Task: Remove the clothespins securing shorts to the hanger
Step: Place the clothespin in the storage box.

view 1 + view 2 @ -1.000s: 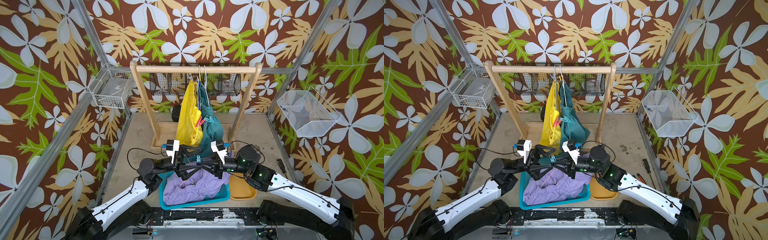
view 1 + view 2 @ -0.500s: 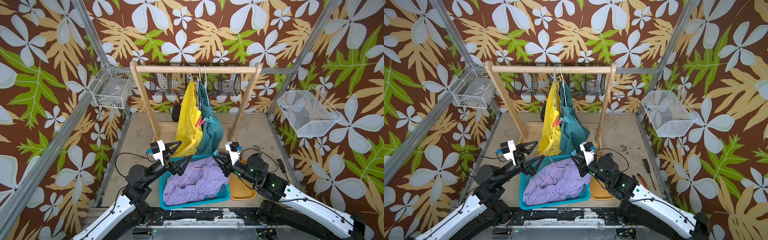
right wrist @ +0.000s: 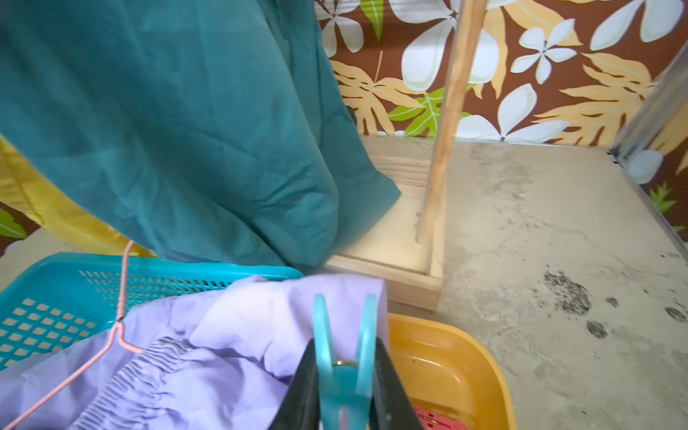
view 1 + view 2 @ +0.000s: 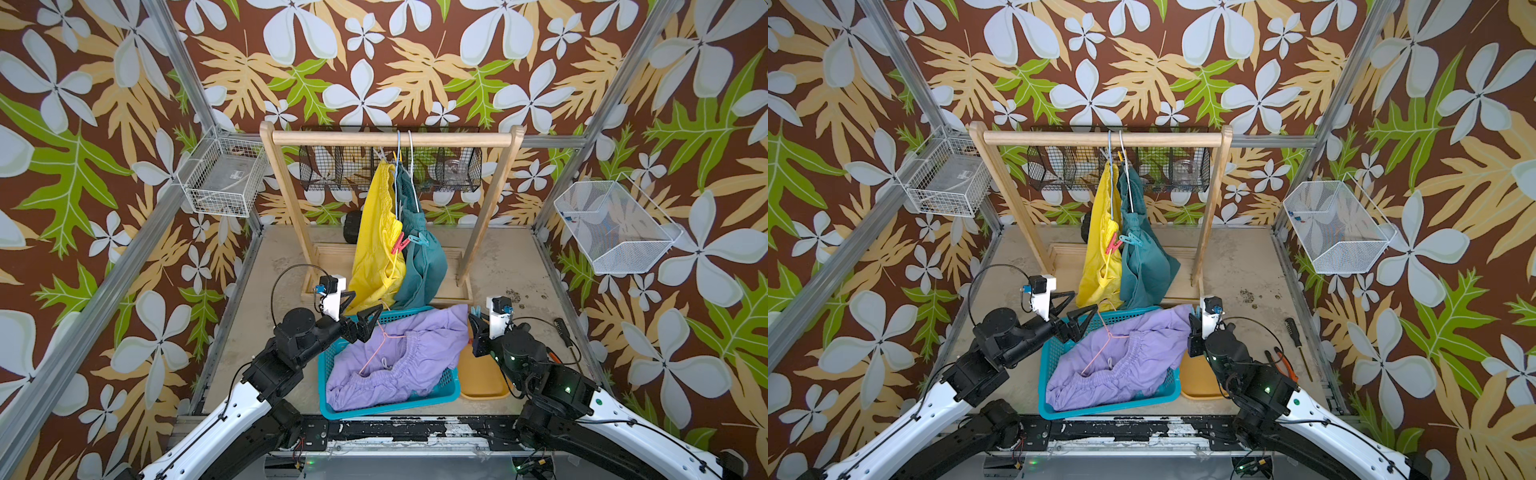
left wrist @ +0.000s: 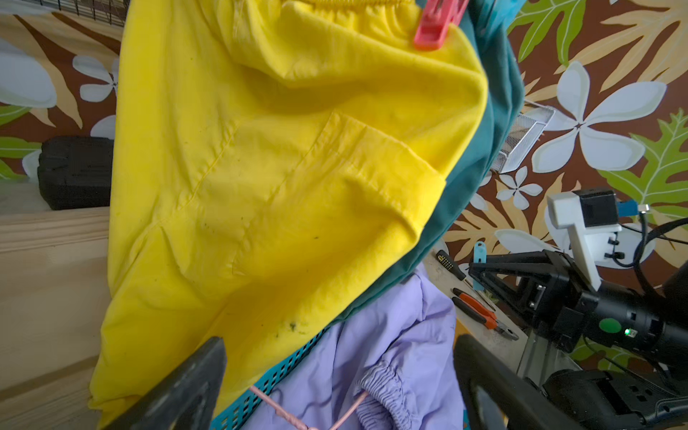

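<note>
Your left gripper [image 4: 368,300] is hovering with its jaws spread wide and nothing between them. It is sitting just above the far left corner of the blue basket [image 4: 390,409], close to the lower hem of the yellow shorts [image 4: 376,249].

Your right gripper [image 4: 476,322] is clenching a teal clothespin [image 3: 344,365]. Its two black fingers are squeezing the pin from both sides, and the pin's two prongs are pointing away from the wrist. The pin is sitting over the line where the basket's right edge is meeting the orange tray [image 4: 484,378], right by a corner of the lilac shorts [image 4: 399,361]. You cannot tell whether it is touching the fabric.

The lilac shorts are lying crumpled in the basket, with a thin pink wire hanger [image 4: 382,345] resting on top of them.

The yellow shorts and the teal green shorts [image 4: 422,266] are hanging side by side, touching, from wire hangers on the wooden rail [image 4: 390,139]. A red-pink clothespin [image 4: 400,245] is gripping the yellow waistband, and a light blue clothespin [image 4: 419,240] is gripping the teal green one just beside it.

Orange-handled pliers [image 4: 1281,359] and a screwdriver [image 4: 1293,332] are lying on the table beyond your right arm.
</note>
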Robot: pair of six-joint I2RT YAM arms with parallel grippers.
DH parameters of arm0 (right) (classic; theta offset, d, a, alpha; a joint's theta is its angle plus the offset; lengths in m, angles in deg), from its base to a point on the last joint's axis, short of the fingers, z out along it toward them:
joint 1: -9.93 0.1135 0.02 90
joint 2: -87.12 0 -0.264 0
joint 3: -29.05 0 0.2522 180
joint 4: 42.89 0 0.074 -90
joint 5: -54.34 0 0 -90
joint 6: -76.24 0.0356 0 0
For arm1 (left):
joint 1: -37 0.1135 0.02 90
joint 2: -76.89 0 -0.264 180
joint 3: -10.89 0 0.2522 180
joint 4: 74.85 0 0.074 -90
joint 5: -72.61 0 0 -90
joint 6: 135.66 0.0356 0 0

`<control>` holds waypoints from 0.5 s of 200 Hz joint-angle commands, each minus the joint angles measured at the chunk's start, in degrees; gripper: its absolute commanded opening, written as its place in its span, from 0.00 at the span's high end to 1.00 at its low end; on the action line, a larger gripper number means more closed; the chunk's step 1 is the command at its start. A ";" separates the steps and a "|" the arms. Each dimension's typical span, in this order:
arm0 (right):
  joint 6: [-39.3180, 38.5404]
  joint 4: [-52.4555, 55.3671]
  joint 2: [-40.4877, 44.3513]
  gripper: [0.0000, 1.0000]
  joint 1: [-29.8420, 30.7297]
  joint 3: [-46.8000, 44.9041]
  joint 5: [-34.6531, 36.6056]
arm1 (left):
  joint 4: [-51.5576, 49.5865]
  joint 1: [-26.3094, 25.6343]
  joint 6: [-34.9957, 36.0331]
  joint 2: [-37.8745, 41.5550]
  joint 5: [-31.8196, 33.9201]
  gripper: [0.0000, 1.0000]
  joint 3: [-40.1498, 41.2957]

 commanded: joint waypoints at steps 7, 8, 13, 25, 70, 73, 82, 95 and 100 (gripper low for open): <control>5.45 3.73 1.56 0.83 0.06 -1.71 4.83 | -2.38 0.02 -1.43 -2.36 -3.24 0.05 -0.97; 5.57 3.77 1.59 0.83 0.06 -1.78 4.84 | -2.37 0.02 -1.43 -2.42 -3.30 0.05 -0.98; 6.34 4.04 1.67 0.83 0.06 -2.10 4.85 | -2.53 0.01 -1.52 -2.79 -3.51 0.06 -1.06; 7.65 4.29 1.41 0.83 0.08 -2.68 4.66 | -2.72 0.01 -1.74 -3.26 -3.90 0.08 -1.07; 11.75 8.93 -5.47 0.84 0.07 -0.49 4.81 | -2.65 0.01 -7.05 -2.70 -1.46 0.14 0.77; 12.08 9.07 -5.69 0.84 0.07 -0.53 4.65 | -2.55 0.08 -7.55 -2.60 -1.37 0.15 0.98; 13.45 9.39 -6.95 0.84 0.06 -0.70 3.84 | -2.47 -0.03 -9.44 -2.40 -0.89 0.16 1.72; 14.79 9.55 -8.93 0.83 0.06 -0.93 1.72 | -2.19 0.01 -11.23 -1.78 -0.03 0.16 2.84; 15.59 9.78 -9.72 0.83 0.06 -1.04 0.88 | -2.18 -0.01 -11.94 -1.46 0.71 0.16 3.30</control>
